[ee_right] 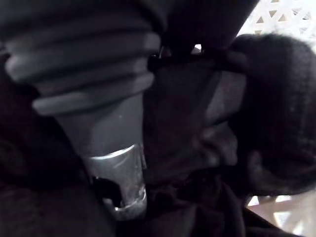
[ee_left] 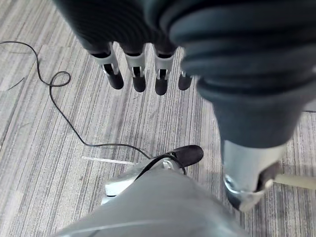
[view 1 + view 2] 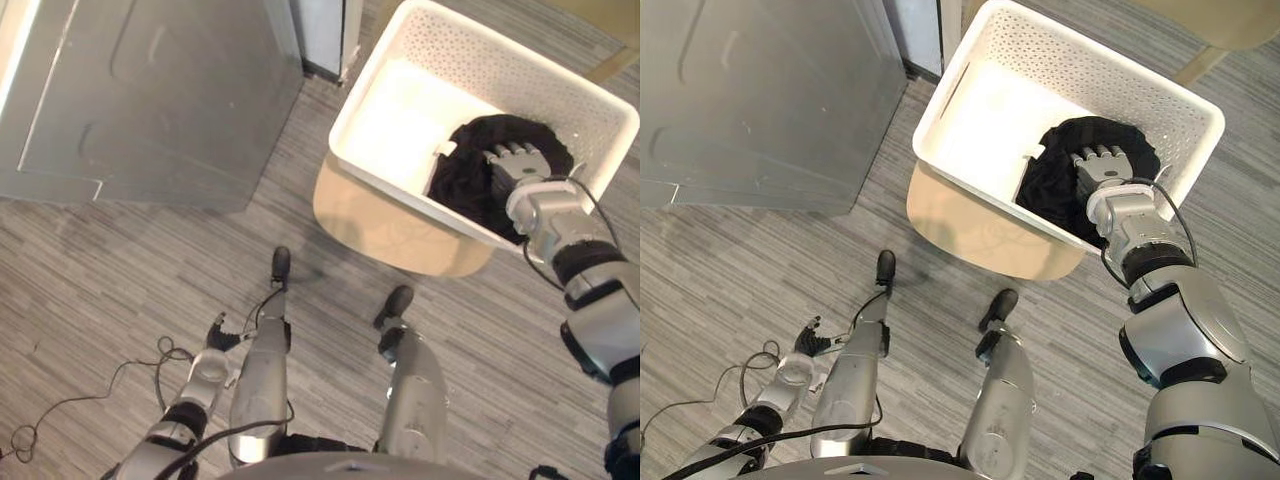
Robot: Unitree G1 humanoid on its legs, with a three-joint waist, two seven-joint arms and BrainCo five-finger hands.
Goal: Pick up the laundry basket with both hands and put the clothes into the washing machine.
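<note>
A white perforated laundry basket (image 3: pixel 500 65) stands on a round beige stool (image 3: pixel 380 235). A heap of black clothes (image 3: pixel 465 175) lies in its near right corner. My right hand (image 3: pixel 520 168) reaches over the near rim from the right and rests down in the black clothes (image 1: pixel 276 98), which wrap around it in the right wrist view. The left half of the basket floor is bare. My left hand (image 3: pixel 215 335) hangs low at the lower left, far from the basket, its fingers (image 2: pixel 138 74) straight and holding nothing above the floor.
A large grey metal appliance panel (image 3: pixel 150 90) fills the upper left, just left of the basket. Striped grey flooring (image 3: pixel 120 270) spreads between it and the stool. A pale chair leg (image 3: pixel 1200 65) shows beyond the basket's far right corner.
</note>
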